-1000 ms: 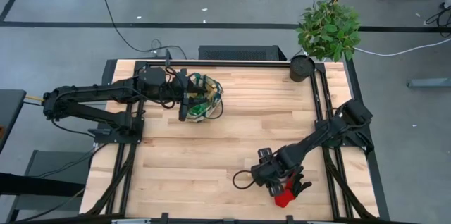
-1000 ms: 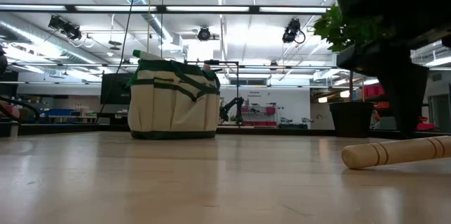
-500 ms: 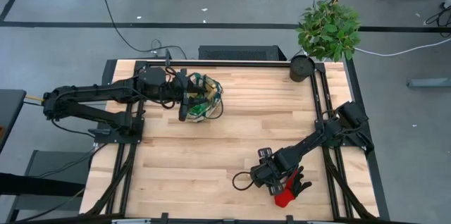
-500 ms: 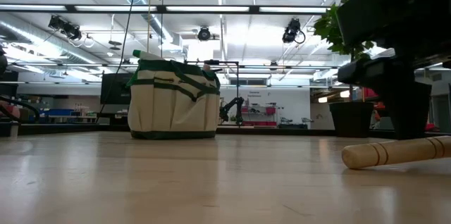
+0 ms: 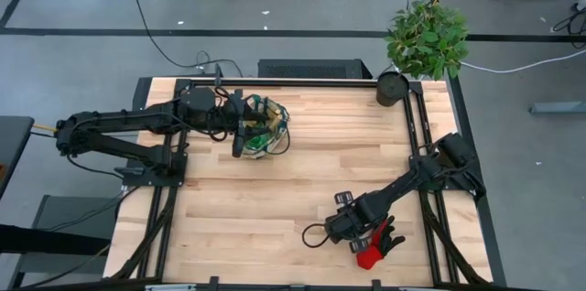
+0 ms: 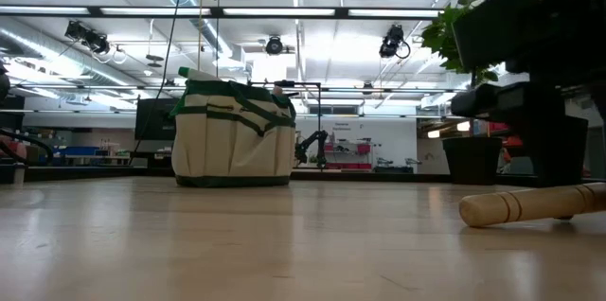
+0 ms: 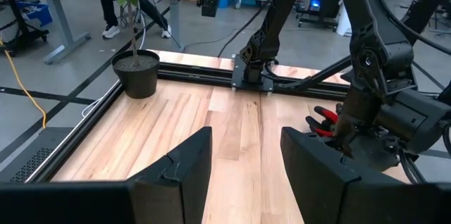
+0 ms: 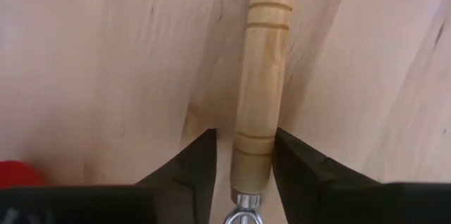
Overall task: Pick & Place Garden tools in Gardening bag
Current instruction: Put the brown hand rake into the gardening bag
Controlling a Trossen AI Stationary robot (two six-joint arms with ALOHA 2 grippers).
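Right pincer [image 8: 243, 164] straddled the wooden-handled tool [image 8: 259, 83] on the desk [image 5: 275, 199], just beside the red-and-black glove [image 5: 374, 253]; fingers flanked the handle's long axis, touching or nearly, grip unconfirmed. Left pincer [image 7: 243, 157] stood spread at the gardening bag [image 5: 264, 126], well apart.

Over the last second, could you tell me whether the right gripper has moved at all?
Yes: the right gripper has moved down slightly toward the tabletop, its fingers flanking the wooden handle.
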